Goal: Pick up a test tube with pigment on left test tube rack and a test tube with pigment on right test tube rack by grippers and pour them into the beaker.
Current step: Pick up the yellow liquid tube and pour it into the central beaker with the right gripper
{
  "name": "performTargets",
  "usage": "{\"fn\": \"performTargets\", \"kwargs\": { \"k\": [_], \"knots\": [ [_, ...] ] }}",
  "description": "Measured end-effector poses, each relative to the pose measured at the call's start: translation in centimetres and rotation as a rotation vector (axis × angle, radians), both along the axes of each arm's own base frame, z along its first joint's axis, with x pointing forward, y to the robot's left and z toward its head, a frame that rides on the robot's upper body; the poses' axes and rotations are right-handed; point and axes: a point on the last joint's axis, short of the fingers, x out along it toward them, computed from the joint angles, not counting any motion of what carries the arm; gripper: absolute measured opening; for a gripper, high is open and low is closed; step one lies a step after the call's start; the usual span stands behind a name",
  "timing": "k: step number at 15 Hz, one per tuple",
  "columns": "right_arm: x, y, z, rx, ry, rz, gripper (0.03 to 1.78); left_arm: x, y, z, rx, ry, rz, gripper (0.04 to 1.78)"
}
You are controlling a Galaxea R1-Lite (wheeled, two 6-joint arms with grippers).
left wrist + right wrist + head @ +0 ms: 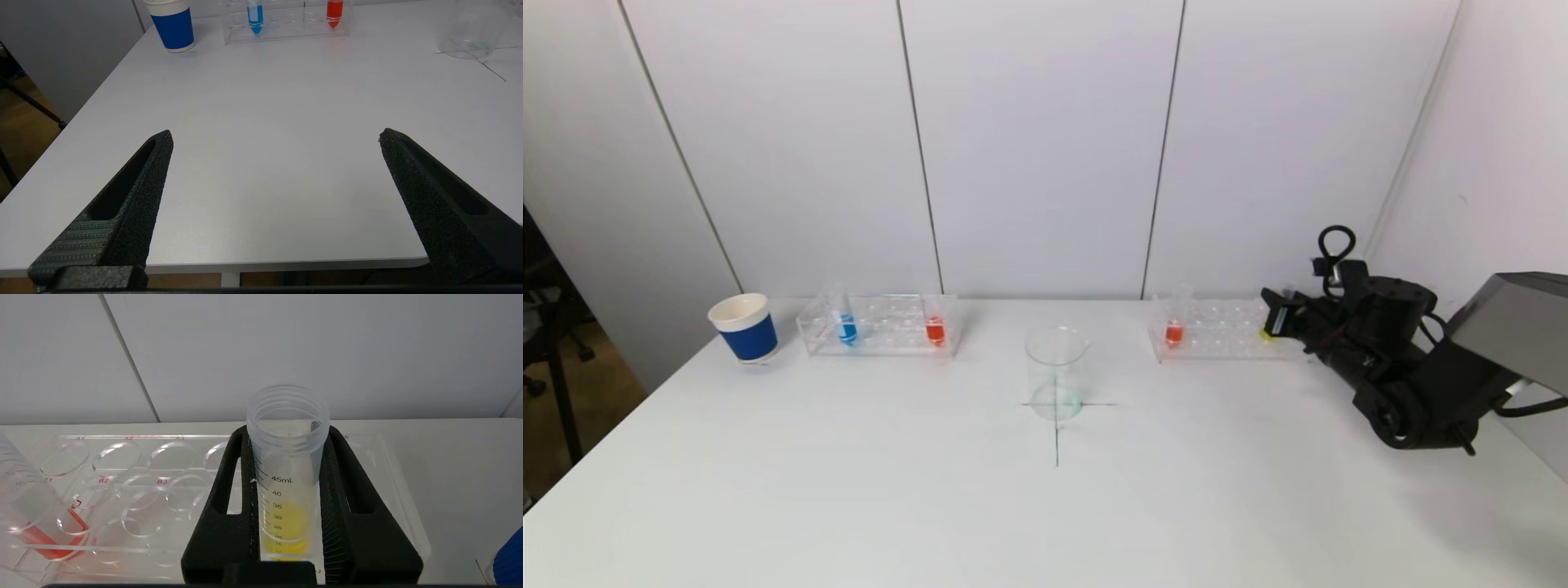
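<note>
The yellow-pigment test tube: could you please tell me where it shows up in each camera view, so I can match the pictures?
Head view: the yellow test tube is at the right end of the right rack, mostly hidden by the right gripper.
Left wrist view: not in it.
Right wrist view: centre, clamped between the gripper's fingers.
Shared landmark: the red tube at that rack's other end.

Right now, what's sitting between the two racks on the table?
The head view shows only the glass beaker between the left rack and right rack.
</note>
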Motion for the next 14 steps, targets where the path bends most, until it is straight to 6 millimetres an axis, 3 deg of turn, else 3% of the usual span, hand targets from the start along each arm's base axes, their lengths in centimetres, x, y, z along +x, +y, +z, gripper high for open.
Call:
{"fn": "performTargets", "kwargs": {
  "k": [14],
  "knots": [
    [-0.5, -0.1, 3.2, -0.005, -0.062, -0.003, 0.48, 0.0, 0.0, 0.0, 0.000, 0.000, 0.000, 1.76]
  ]
}}
